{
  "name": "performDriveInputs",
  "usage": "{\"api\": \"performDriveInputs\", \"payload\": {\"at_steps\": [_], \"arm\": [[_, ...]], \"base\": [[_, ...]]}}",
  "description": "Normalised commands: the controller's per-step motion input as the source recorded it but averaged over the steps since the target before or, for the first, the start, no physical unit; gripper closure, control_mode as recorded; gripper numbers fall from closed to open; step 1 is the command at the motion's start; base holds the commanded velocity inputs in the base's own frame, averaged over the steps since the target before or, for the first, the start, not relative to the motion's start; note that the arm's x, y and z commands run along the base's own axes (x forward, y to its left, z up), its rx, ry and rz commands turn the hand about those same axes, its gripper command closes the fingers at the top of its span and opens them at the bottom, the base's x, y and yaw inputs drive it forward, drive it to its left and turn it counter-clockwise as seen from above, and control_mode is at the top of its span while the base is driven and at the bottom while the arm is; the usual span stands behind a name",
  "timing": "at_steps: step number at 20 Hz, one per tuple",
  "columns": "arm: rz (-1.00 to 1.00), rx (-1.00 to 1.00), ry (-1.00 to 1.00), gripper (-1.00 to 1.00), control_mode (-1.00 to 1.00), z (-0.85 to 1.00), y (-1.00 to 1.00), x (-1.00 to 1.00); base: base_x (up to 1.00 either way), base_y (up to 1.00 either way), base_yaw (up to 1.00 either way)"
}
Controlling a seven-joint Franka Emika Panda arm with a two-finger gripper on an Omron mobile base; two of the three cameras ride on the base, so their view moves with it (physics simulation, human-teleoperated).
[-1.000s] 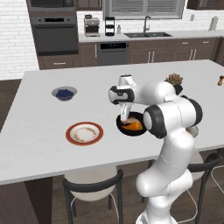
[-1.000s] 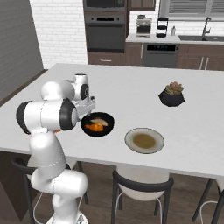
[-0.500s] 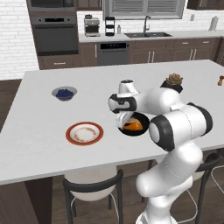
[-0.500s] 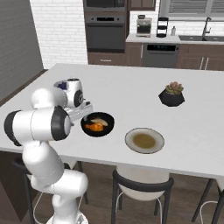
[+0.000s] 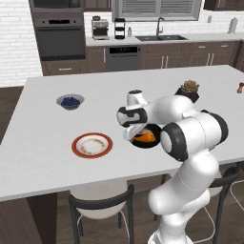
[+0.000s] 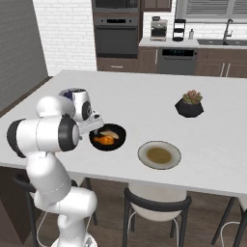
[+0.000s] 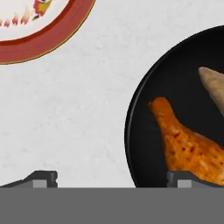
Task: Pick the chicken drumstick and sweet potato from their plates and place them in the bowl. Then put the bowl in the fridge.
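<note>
Simulated kitchen, wide white worktop [image 5: 47, 157] in the foreground.

Glossy round black bowl [image 7: 144, 109] resting on the worktop, already loaded with 2 foods: golden-orange roasted chicken drumstick [image 7: 188, 146] and, beside it, dull tan-brown oblong sweet potato [image 7: 214, 89]. Both lying loose inside the bowl, touching nothing but the bowl and perhaps each other; contact between them unclear.

2-finger claw [image 7: 111, 179] hanging just above the worktop, spread wide and gripping nothing. In the hand view, 1 dark fingertip over bare worktop, the other over the bowl beside the drumstick, so the near rim of the bowl sits between the fingers. In the right base view, claw [image 6: 96, 128] just beside the bowl's edge on the robot's side.

Key relation: bowl lying forward and to 1 side of the claw's centre, rim arc running roughly across the line between the fingertips. Likely next step, as a judgement: a pinch on that rim, then a lift toward the fridge.

White plate with an orange-red rim [image 5: 92, 145] nearby, bare of food. Pale grey plate with a brownish centre [image 6: 159, 155] on the bowl's other side, also bare. Small blue-grey bowl of blueberries [image 5: 70, 101] and dark pot with a succulent [image 6: 189, 104] further back, well apart.
</note>
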Motion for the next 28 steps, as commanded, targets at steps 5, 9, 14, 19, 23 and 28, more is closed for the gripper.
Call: {"api": "performDriveInputs", "payload": {"at_steps": [5,9,14,19,23,28], "arm": [[-0.10,-0.03,0.00,-1.00,-1.00,-0.12,0.00,0.27],[-0.04,-0.02,0.00,-1.00,-1.00,-0.20,0.00,0.29],[0.00,0.00,0.00,-1.00,-1.00,-0.21,0.01,0.35],[0.00,0.00,0.00,-1.00,-1.00,-0.09,0.01,0.08],[-0.01,0.00,-0.01,-1.00,-1.00,-0.08,0.00,-0.02],[-0.03,0.00,-0.03,-1.00,-1.00,-0.20,0.00,0.00]], "base": [[0.00,0.00,0.00],[0.00,0.00,0.00],[0.00,0.00,0.00],[0.00,0.00,0.00],[0.00,0.00,0.00],[0.00,0.00,0.00]]}}
